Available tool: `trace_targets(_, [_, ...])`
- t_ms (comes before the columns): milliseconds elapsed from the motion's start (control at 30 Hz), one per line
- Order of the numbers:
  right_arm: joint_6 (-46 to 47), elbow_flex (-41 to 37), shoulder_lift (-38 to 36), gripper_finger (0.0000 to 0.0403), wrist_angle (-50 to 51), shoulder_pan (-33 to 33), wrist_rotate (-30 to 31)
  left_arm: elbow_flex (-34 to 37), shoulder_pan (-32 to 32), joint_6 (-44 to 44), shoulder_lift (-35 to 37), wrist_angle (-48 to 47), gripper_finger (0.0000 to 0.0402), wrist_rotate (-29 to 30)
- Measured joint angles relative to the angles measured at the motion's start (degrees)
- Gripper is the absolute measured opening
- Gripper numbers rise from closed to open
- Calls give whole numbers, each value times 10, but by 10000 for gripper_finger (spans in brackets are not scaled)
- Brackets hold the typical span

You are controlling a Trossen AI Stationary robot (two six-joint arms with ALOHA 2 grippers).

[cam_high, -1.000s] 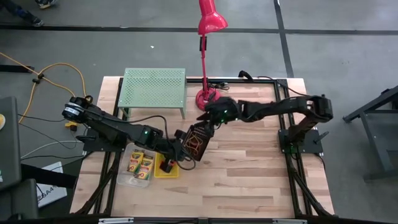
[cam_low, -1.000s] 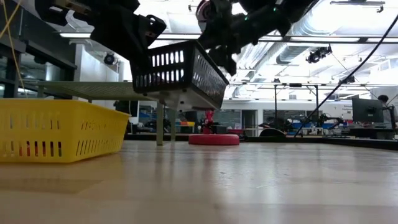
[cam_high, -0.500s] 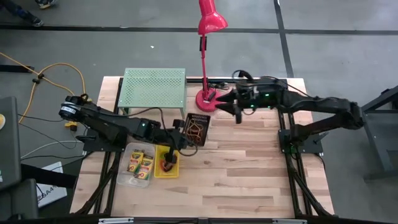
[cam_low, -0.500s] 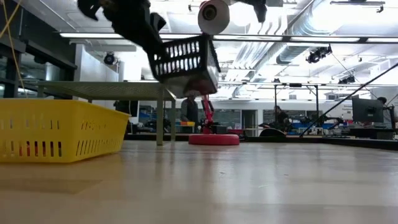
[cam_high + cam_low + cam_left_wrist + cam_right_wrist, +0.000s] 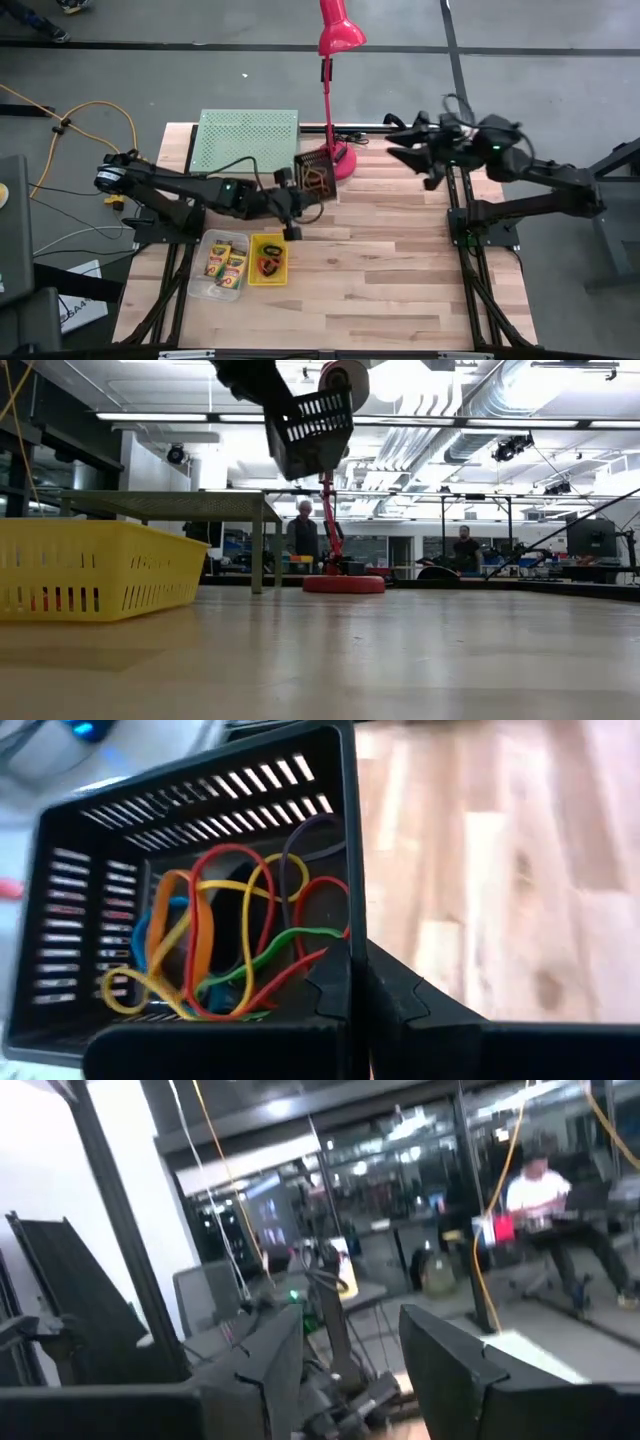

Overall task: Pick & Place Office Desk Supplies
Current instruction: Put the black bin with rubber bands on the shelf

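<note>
My left gripper [image 5: 297, 198] is shut on the black mesh bin [image 5: 317, 179], high above the table beside the red lamp's base. Coloured loops [image 5: 235, 940] lie inside the bin. In the low view the bin [image 5: 312, 428] hangs tilted near the top of the picture. The yellow bin [image 5: 268, 260] rests on the table with the red and green scissors [image 5: 269, 264] in it. Next to it stands the clear bin [image 5: 204, 283] with the yellow crayon boxes [image 5: 227, 264]. My right gripper [image 5: 402, 152] is open above the table's far right corner and touches nothing. My left gripper [image 5: 352, 988] clamps one side wall of the black mesh bin [image 5: 347, 935], one finger inside the bin and one outside. The bin is lifted clear of the table and sits tilted in the hold, with the loops resting against its floor.
The light-green perforated rack [image 5: 248, 141] stands at the far left of the table. The red lamp's base [image 5: 337, 161] and pole rise just behind the held bin. Bare wood lies across the middle and right of the table. People sit in the room beyond.
My right gripper has drawn away from the black bin and swung back toward the table's far right corner. My left gripper has carried the bin up and toward the far edge, near the lamp base; the bin has turned about on the way.
</note>
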State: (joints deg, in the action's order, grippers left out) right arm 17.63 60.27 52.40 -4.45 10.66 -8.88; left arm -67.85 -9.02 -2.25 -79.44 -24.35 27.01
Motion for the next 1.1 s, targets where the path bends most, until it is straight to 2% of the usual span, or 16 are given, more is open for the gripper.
trace_targets(200, [-17,0,-52,155,-1,0,10,-4,56,-63,0,-5,2,19])
trace_targets(600, [-60,0,-153,155,75,0,105,-4,176,-116,0,-9,2,16])
trace_targets(700, [-60,0,-168,155,90,0,120,-4,202,-128,0,-9,2,16])
trace_targets(1100, [-59,0,-177,155,116,0,118,-25,294,-172,0,-20,2,15])
